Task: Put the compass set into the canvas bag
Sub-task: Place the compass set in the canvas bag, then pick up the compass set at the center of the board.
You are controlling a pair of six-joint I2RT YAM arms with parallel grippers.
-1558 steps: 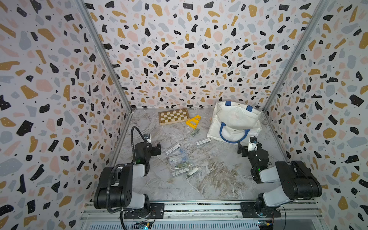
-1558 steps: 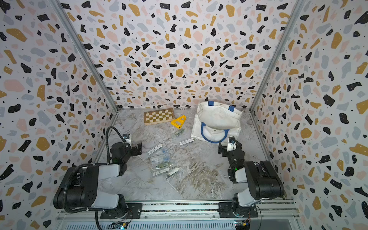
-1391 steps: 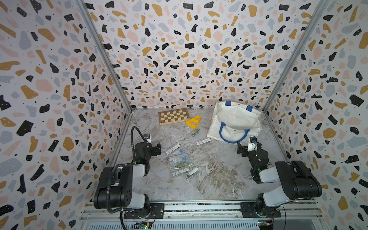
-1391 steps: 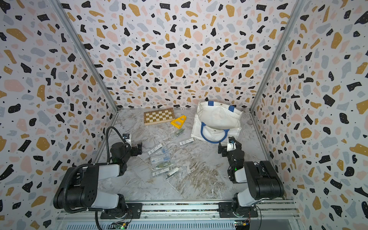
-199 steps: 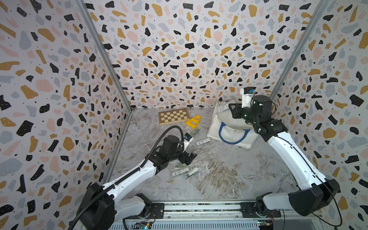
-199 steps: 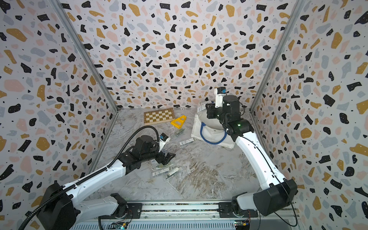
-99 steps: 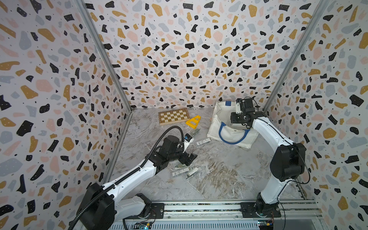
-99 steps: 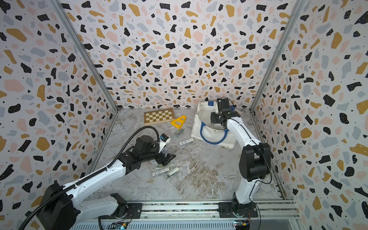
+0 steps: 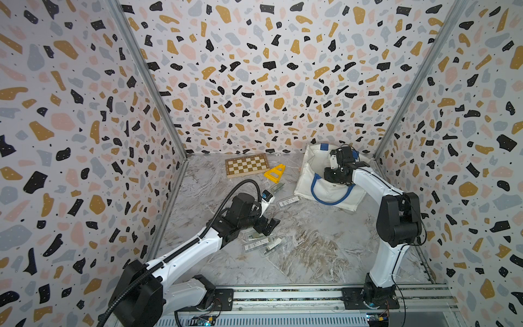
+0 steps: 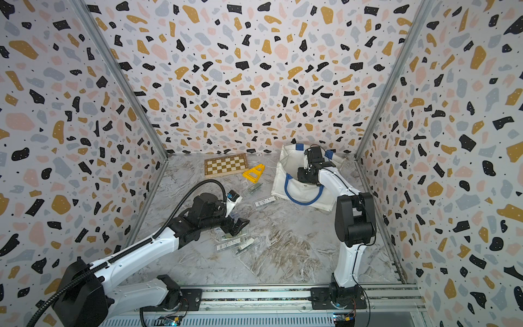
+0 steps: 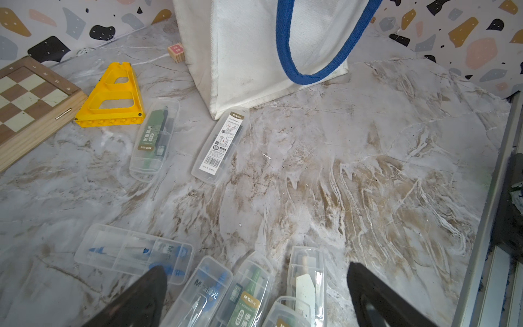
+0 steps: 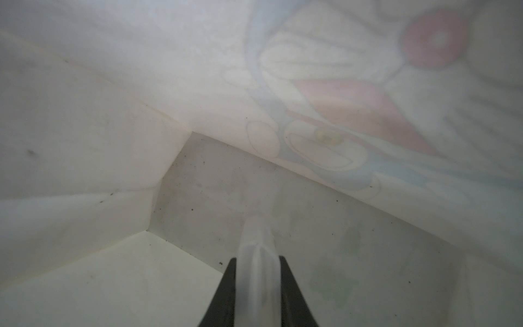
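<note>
The right gripper (image 12: 257, 260) is sunk inside the canvas bag (image 9: 307, 172), which stands mouth-up at about one o'clock on the tabletop. Its jaws are pinched narrow on a clear-cased compass set (image 12: 256, 240). The set's long axis runs in line with the fingers, straight out along the gripper's reach, with its free end aimed down at the bag's pale floor. The case is blurred in the right wrist view, so it may or may not already touch that floor. The step in hand looks like the drop. It is best done by easing the free end down until it rests, then parting the jaws only a little so the case tips flat rather than bouncing. After that the arm should lift straight up through the mouth, clear of the blue handle (image 9: 329, 198) hanging at the bag's six o'clock side. The left gripper (image 9: 267, 225) hangs spread wide and holds nothing. It is above a cluster of loose compass sets (image 9: 261, 243) near the table's middle, at roughly seven o'clock from the bag, and it should stay well apart from the bag until the right arm is out.
</note>
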